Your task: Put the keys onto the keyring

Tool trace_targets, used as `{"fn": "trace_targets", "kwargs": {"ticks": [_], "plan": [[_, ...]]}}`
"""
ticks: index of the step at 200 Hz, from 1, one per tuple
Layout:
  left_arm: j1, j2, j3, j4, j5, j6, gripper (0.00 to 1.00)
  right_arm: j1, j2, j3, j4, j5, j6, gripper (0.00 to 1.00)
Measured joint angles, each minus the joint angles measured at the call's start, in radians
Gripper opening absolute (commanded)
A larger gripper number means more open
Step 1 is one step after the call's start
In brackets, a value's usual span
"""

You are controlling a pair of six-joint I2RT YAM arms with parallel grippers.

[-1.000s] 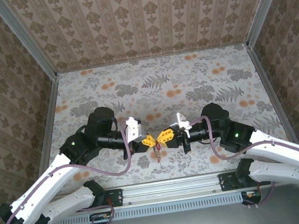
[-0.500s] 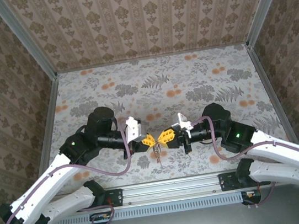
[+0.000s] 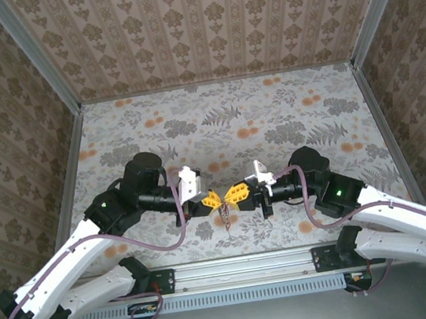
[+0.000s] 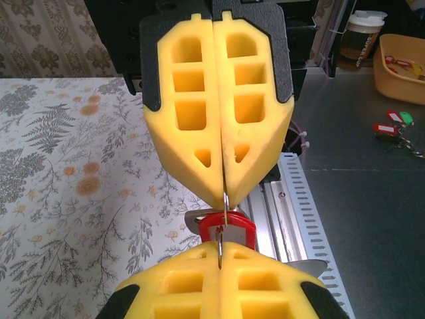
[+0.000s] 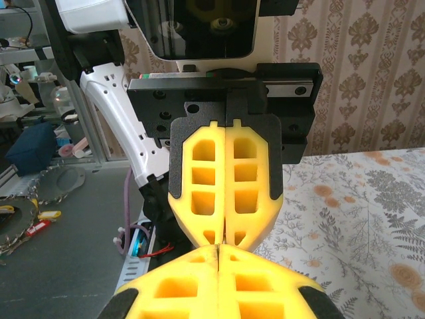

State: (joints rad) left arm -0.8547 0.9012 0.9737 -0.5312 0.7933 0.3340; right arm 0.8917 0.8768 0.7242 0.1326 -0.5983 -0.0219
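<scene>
My left gripper [image 3: 213, 200] and right gripper [image 3: 236, 194] meet tip to tip above the near middle of the table, both shut. In the left wrist view a thin metal keyring [image 4: 226, 201] runs edge-on from the seam of my left gripper [image 4: 221, 258] up into the seam of the right gripper [image 4: 224, 191]. A red-headed key [image 4: 231, 229] hangs on the ring just behind the tips, its grey metal part [image 4: 192, 222] poking out to the left. From above, the keys [image 3: 224, 218] dangle below the two tips. In the right wrist view, the right gripper [image 5: 219, 249] touches the left one [image 5: 224, 236].
Floral table cloth [image 3: 224, 126] lies under both arms, with wallpapered walls on three sides. An aluminium rail [image 4: 282, 199] runs along the near edge. Off the table lie other red and green key tags [image 4: 392, 123], a yellow bin [image 4: 405, 73] and a cup [image 4: 362, 36].
</scene>
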Motion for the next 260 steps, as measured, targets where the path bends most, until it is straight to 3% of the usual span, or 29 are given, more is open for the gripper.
{"fn": "trace_targets", "kwargs": {"ticks": [260], "plan": [[0.0,-0.006,0.0,0.0,0.0,0.0,0.0,0.003,-0.007,-0.015,0.026,0.025,0.0,0.0]]}}
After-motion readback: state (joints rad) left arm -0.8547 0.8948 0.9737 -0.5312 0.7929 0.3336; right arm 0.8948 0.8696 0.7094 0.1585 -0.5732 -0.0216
